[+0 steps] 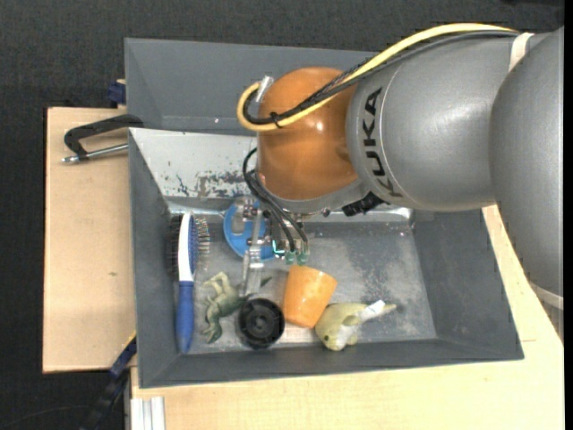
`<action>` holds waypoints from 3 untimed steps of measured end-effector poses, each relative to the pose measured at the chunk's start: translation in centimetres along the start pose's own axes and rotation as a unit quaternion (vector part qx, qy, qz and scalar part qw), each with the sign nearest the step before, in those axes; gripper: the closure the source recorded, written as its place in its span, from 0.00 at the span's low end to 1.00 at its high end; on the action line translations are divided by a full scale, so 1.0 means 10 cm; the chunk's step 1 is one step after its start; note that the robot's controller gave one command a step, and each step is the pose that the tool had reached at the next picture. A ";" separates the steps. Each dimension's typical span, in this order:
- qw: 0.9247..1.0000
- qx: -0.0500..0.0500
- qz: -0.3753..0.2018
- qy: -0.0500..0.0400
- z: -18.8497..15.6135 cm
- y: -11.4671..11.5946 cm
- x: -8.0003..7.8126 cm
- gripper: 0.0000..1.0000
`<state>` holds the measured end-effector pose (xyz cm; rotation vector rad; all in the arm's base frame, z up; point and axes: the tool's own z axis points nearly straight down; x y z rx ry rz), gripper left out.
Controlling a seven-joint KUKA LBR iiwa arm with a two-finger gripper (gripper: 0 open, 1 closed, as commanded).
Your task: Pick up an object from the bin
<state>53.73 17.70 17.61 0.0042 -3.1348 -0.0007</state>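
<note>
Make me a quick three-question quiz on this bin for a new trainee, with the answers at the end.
1. True or false: in the camera view, the orange cup lies right of the black round piece.
2. What lies along the left wall of the bin? A) blue-handled brush B) spoon C) sponge
3. Fill in: the gripper hangs by a round ____ thing at the back.
Key: 1 true; 2 A; 3 blue.
</note>
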 end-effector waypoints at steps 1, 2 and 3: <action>0.999 0.001 0.051 -0.002 0.93 -0.52 -0.55 0.00; 0.999 -0.001 0.049 -0.003 0.89 -0.48 -0.55 1.00; 0.995 -0.003 0.095 -0.011 -0.71 -0.50 -0.61 1.00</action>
